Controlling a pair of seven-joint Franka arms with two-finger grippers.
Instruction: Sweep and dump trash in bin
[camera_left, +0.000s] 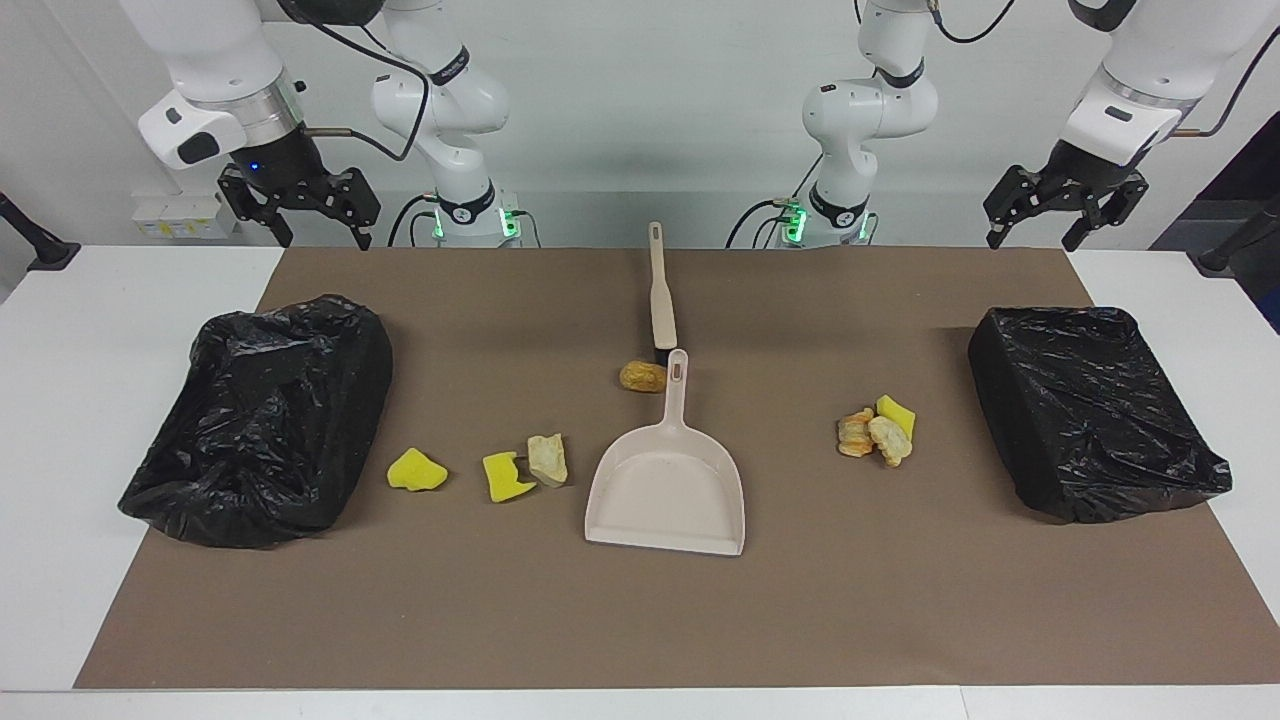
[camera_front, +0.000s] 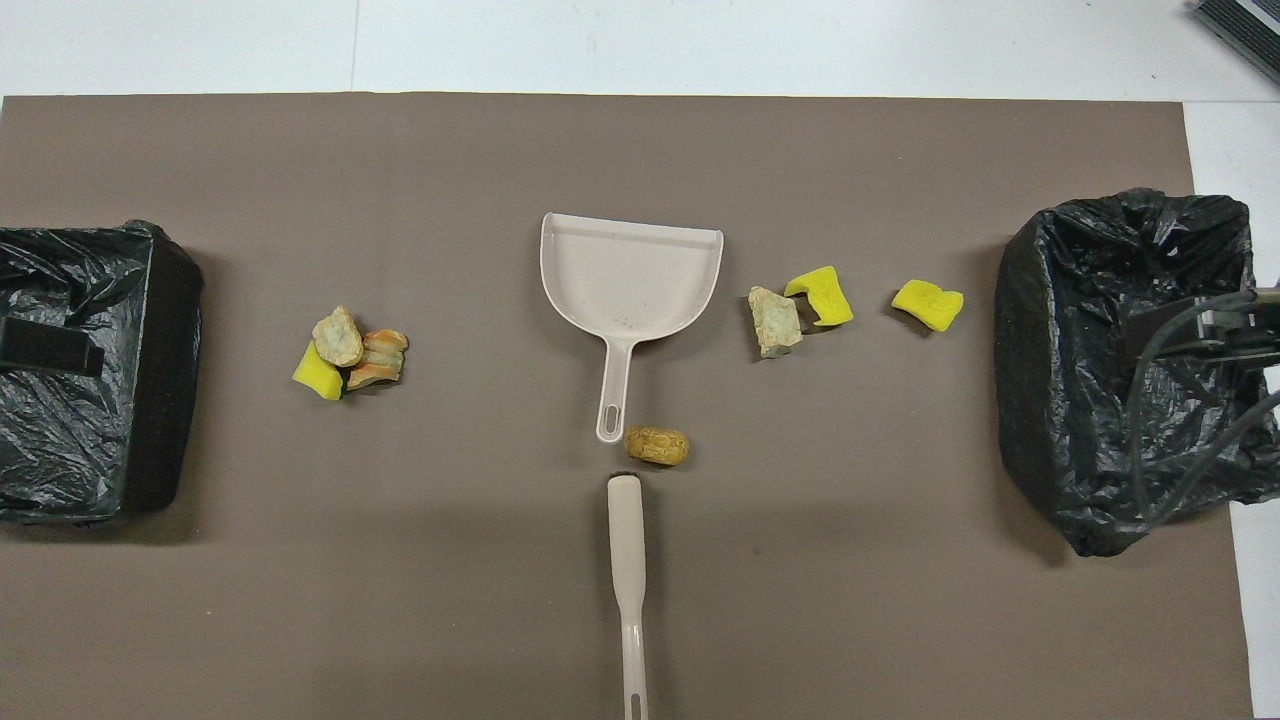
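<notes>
On the brown mat (camera_left: 640, 620) that covers the counter (camera_left: 60, 480), the trash lies in three little groups. One brown bread lump (camera_left: 642, 376) sits in the middle, just beside the dustpan's handle and near the tip of the brush. Two yellow sponge bits (camera_left: 417, 469) and one pale crust (camera_left: 548, 459) lie toward the right arm's end of the counter, between the dustpan and a black bin bag (camera_left: 262, 415). A pile of three more pieces (camera_left: 876, 432) lies toward the left arm's end, between the dustpan and the other black bin bag (camera_left: 1090, 410). The dustpan (camera_left: 668, 485) lies flat in the middle with its handle pointing toward the robots and its wide mouth pointing away from them. The brush (camera_left: 660, 285) lies in one line with it, nearer to the robots, and its long handle also points at them, so both tools run straight along the middle of the mat. Both tools lie about halfway between the two arms, so neither arm looks much nearer. The right gripper (camera_left: 300, 215) hangs high over the mat's edge near its own bin bag, with its jaws wide and holding nothing. The left gripper (camera_left: 1062, 215) hangs high near the other bin bag, jaws wide and empty too. I think the arms must first come in to the middle and pick up the brush and dustpan by their handles.
</notes>
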